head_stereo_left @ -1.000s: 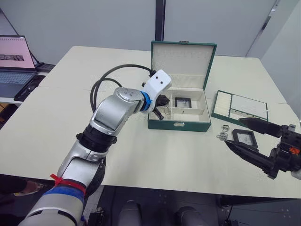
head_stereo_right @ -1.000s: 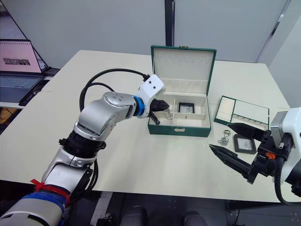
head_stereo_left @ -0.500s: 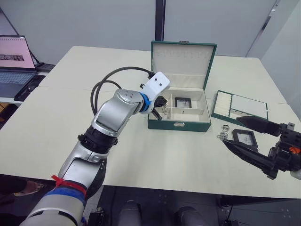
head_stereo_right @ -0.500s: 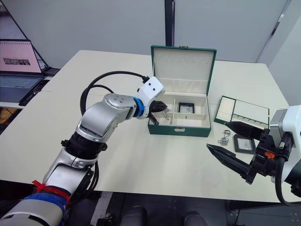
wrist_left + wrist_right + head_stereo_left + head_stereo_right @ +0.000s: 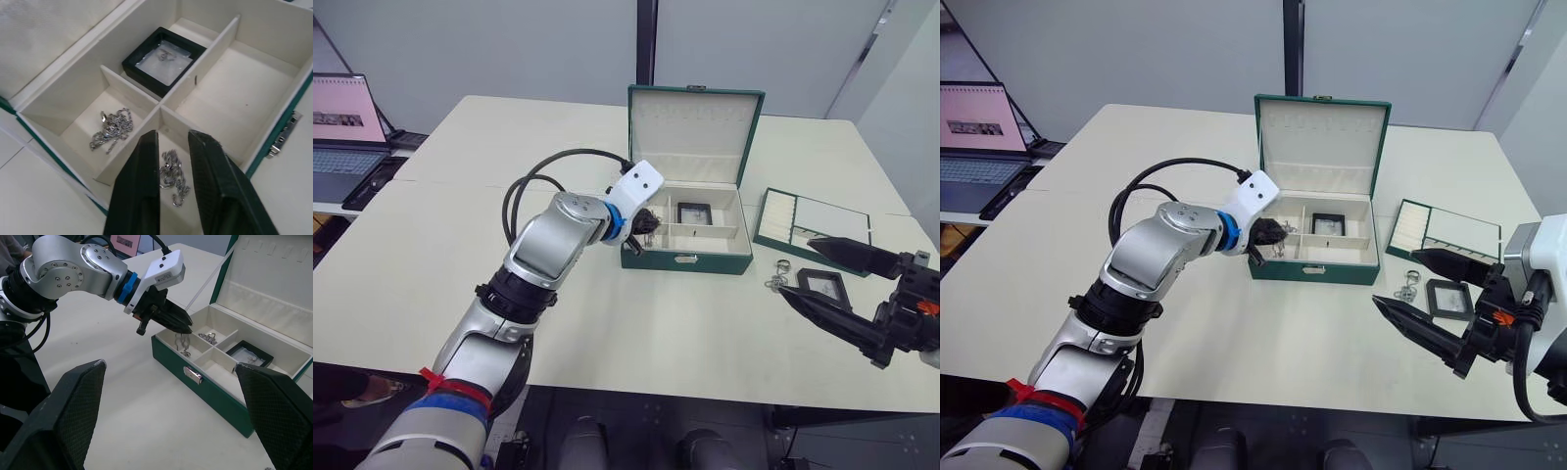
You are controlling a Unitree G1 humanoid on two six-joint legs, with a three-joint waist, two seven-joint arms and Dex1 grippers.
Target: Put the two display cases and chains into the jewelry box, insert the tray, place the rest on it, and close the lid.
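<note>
Laptop [image 5: 347, 127] at the far left edge, off the main tabletop [image 5: 460, 284]. Left hand [image 5: 169, 183] poised over the front-left compartment of the jewelry box [image 5: 685, 259], its fingers [image 5: 139, 191] narrowly parted around a silver chain [image 5: 172, 177] that trails into that compartment; whether the chain is actually pinched cannot be told. A second chain [image 5: 111, 129] lies in the compartment at 12 o'clock from the first. One display case [image 5: 693, 212] lies flat in the rear right compartment. Lid [image 5: 693, 132] stands upright at 12 o'clock, cream lining facing forward. Tray [image 5: 813, 223] rests on the tabletop at 3 o'clock from the box. The other display case [image 5: 822, 285] lies at 6 o'clock from the tray, a small metal piece [image 5: 777, 276] just beside it. Right hand [image 5: 827, 279] hovers wide open, empty, over this case
</note>
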